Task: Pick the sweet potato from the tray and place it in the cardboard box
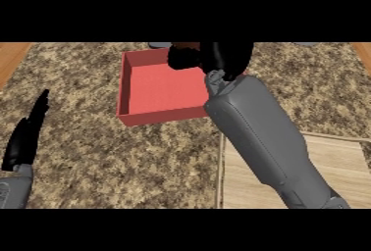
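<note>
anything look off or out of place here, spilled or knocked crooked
Nothing is spilled or damaged. The red box sits slightly turned against the counter's edges. The right hand is over its far rim, curled round something brownish that it mostly hides. The tray shows bare wood. The left hand rests open at the left edge.

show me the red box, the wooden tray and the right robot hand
red box (163, 88), head view, on its bare floor
wooden tray (337, 162), head view, on its bare surface right of the forearm
right robot hand (225, 58), head view, on the back of the hand
</note>
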